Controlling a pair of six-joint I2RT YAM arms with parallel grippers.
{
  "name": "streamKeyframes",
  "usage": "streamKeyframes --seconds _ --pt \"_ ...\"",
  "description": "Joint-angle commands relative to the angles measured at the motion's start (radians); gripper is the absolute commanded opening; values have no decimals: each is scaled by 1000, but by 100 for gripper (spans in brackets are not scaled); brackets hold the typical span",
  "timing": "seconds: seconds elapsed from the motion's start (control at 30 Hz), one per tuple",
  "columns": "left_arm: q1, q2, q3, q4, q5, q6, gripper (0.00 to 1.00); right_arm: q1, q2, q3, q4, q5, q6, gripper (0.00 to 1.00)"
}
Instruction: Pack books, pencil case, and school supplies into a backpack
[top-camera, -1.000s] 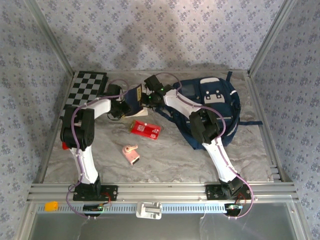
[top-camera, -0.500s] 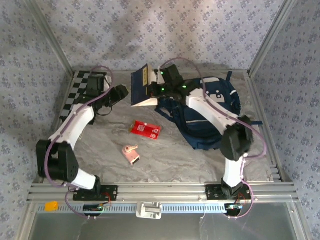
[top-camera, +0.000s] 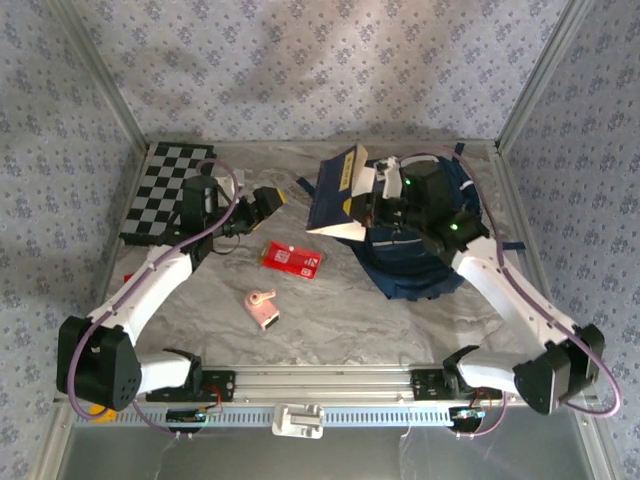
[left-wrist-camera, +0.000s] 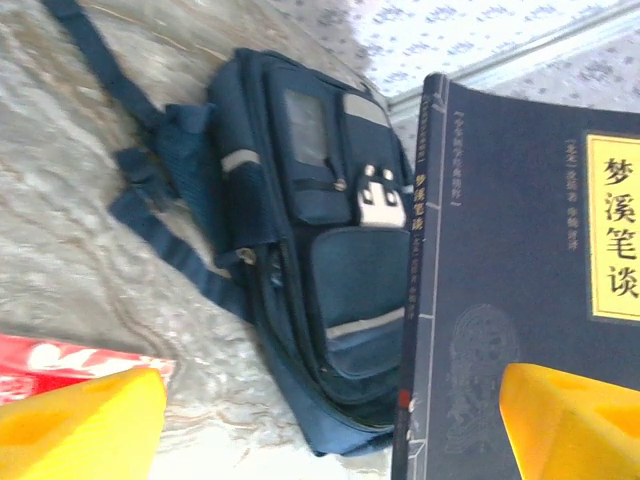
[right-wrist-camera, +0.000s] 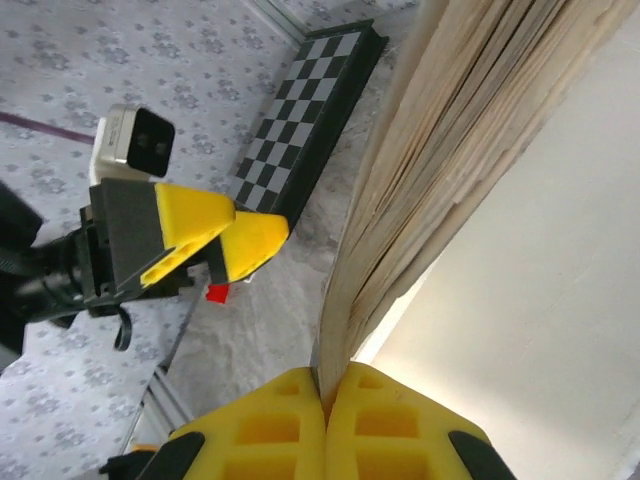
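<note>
1. The right gripper (top-camera: 367, 198), just right of centre in the overhead view, is clamped on the page edge of a navy book (top-camera: 335, 190) with a yellow title strip. In its wrist view the yellow fingers (right-wrist-camera: 285, 425) press together at the bottom of the frame around the fanned cream pages.
2. The book hangs tilted in that grip, its cover toward the overhead camera. It overlaps the upper-left edge of the backpack (top-camera: 425, 250).
3. The left gripper (top-camera: 268, 199) stands left of the book and apart from it, with its jaws spread wide and nothing between them. In its wrist view the yellow fingertips (left-wrist-camera: 85, 420) sit in the lower corners. The book's cover fills the right side and the backpack lies across the middle.
4. The backpack lies on the marbled table (top-camera: 340, 320), right of centre, with its front pockets facing up.
5. The red pencil case (top-camera: 290, 258) lies flat at centre frame, below the book and touched by neither gripper. The pink gadget (top-camera: 262, 308) lies lower left of it, apart.
6. A checkered board (top-camera: 165, 190) lies at the upper left of the table.
</note>
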Motion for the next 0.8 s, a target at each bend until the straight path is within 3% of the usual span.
streamKeyframes --seconds 0.0,0.2,0.47,0.63,0.77 --pt "-32 12 8 162 54 -62 86 -53 -81 -68 90 -159 57 0" --pt "-99 85 21 310 74 -157 85 -110 -170 -137 168 -280 111 0" --pt "-216 157 40 460 79 -248 84 -119 -202 -191 280 -351 170 0" --pt "-230 166 25 618 88 -344 70 -135 -196 -221 272 -364 152 0" --pt "-240 147 31 641 82 -351 56 -162 -188 -242 245 -381 128 0"
